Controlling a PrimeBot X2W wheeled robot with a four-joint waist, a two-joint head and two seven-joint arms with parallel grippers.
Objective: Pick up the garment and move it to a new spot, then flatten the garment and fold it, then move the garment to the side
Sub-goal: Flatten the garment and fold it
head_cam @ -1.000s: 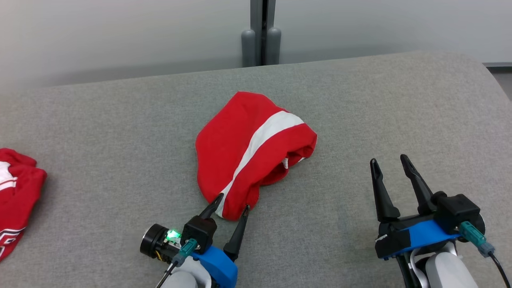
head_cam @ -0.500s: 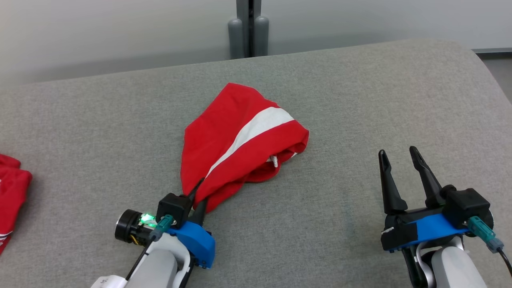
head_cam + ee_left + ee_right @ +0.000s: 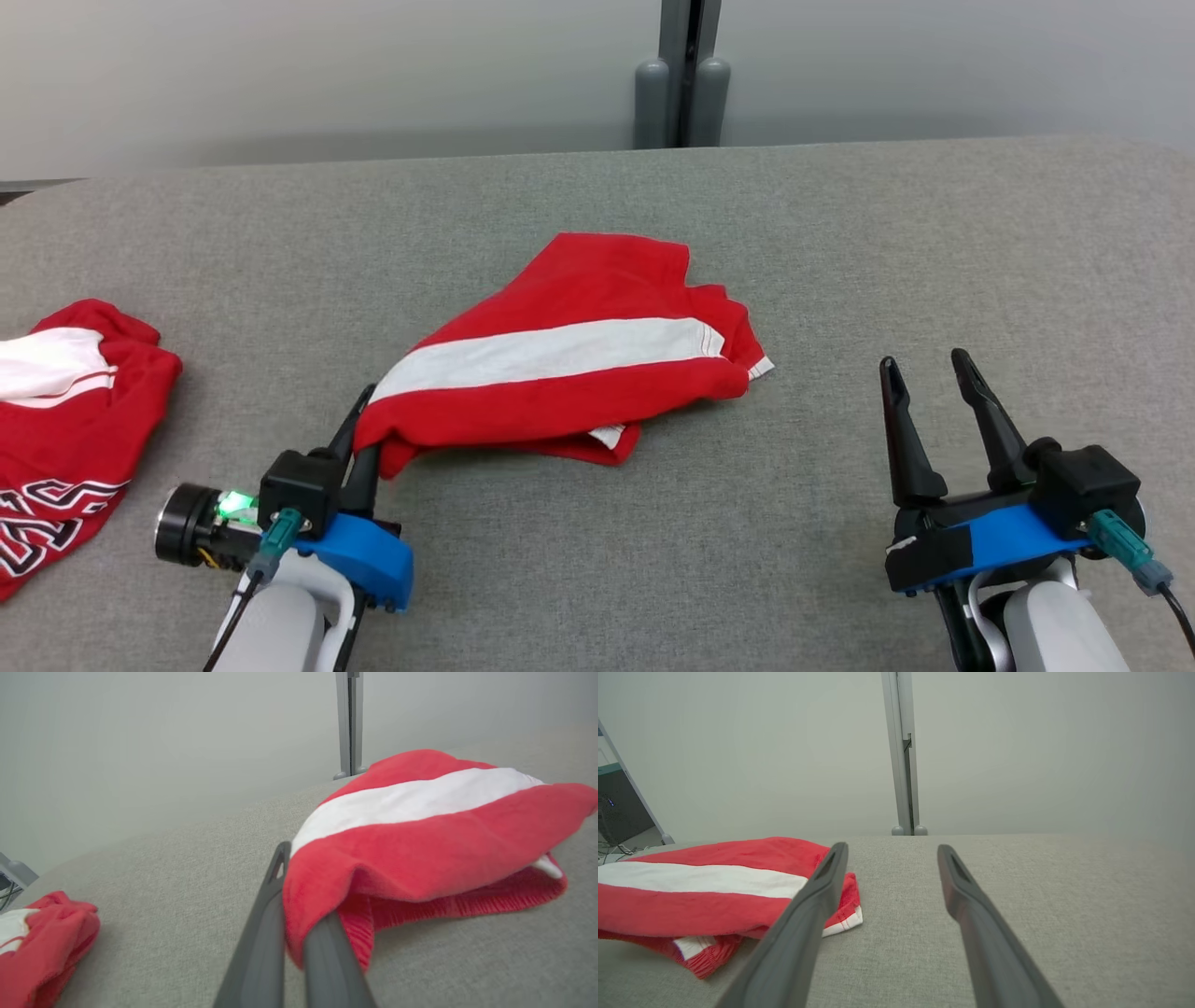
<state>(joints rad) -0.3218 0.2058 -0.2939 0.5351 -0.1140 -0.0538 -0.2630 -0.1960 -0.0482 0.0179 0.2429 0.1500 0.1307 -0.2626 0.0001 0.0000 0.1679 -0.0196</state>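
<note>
A red garment with a white stripe (image 3: 560,369) lies stretched across the middle of the grey table (image 3: 840,243), its left corner lifted. My left gripper (image 3: 362,425) is shut on that corner; in the left wrist view the red cloth (image 3: 420,830) is pinched between the two dark fingers (image 3: 261,933). At the lower right my right gripper (image 3: 924,373) stands open with nothing in it, well to the right of the garment. In the right wrist view the garment (image 3: 705,882) lies left of the spread fingers (image 3: 808,914).
A second red and white garment (image 3: 65,420) lies bunched at the table's left edge, also seen as a red heap (image 3: 42,942) in the left wrist view. A grey post (image 3: 686,75) stands behind the table's far edge against a pale wall.
The left gripper, open around the garment's near corner a second ago, has shut on it and pulled it left, stretching the cloth sideways. The head camera has shifted. The right gripper stays open.
</note>
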